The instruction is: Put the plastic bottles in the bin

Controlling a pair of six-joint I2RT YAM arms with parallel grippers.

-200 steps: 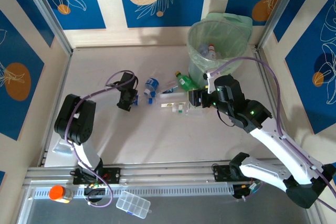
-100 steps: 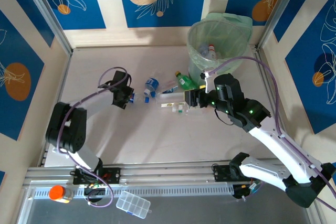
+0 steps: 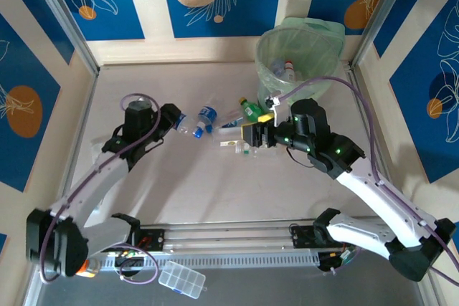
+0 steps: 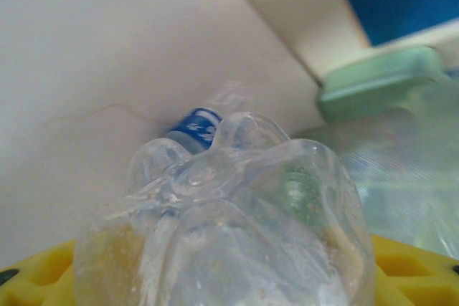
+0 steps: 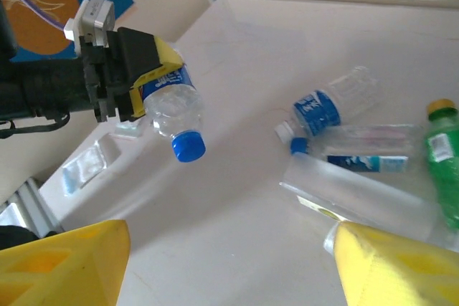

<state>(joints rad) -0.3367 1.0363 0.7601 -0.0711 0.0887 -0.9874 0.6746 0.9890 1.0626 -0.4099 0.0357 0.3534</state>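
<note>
Clamping a blue-capped bottle (image 5: 172,114) are the left fingers (image 5: 159,62); right fingers (image 5: 64,259) stand apart.

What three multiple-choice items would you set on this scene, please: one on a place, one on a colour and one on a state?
1. The green bottle lies:
A. on the table beside the bin
B. inside the bin
C. at the table's near left corner

2. The clear bottle held in the left tool has a cap that is:
A. red
B. blue
C. white

3. The right tool is:
A. open and empty
B. shut on the green bottle
C. shut on the bin's rim

Answers:
1 A: the top view shows it on the tabletop next to the bin's foot.
2 B: the right wrist view shows a blue cap.
3 A: its yellow fingers stand wide apart, with bare table between them.
</note>
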